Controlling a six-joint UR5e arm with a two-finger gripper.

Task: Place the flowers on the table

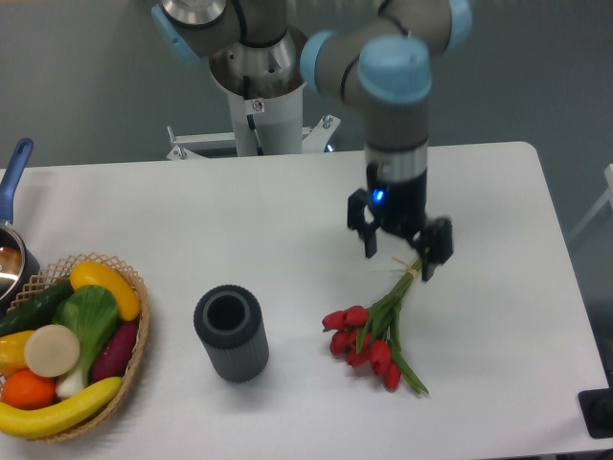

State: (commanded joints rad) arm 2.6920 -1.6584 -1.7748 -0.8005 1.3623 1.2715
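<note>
My claw [400,251] hangs spread above the flowers [374,331] on the worktop [498,316]; I judge them light and floppy, so I'd grip the stems, not the fragile blooms.

- The flowers [375,331] lie flat on the table [287,220], red heads toward the front edge and stems pointing back.
- The gripper [398,256] hangs above the stem ends with its fingers [370,240] spread wide, holding nothing.
- A dark cylinder [230,333] stands upright to the left.
- A basket [134,340] of fruit and vegetables sits at the left edge.
</note>
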